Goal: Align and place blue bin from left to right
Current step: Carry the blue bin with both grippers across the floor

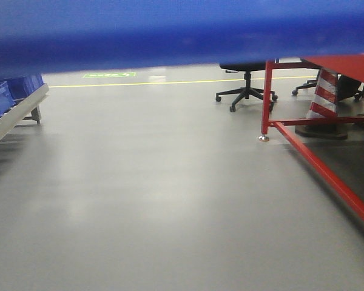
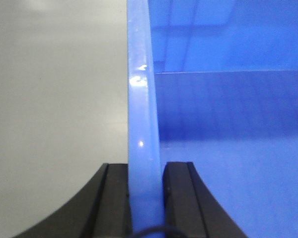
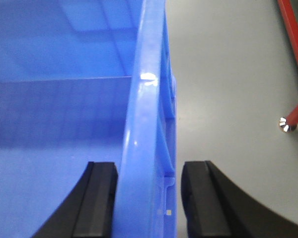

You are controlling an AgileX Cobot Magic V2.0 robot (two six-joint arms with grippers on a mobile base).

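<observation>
My left claw [image 2: 146, 171] and right claw [image 3: 148, 171] each pinch an opposite rim of the blue bin [image 1: 182, 30], keeping it level above the floor [image 1: 158, 194].

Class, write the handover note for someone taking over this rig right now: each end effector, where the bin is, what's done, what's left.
Left end effector: shut on the blue bin rim.
Right end effector: straddles the opposite rim, looks clamped.
Bin: held above the floor, across the top of the front view; red frame to the right.
Done: gripped, lifted.
Left: carry, align, set down, release; the placement spot is not in view.
</observation>
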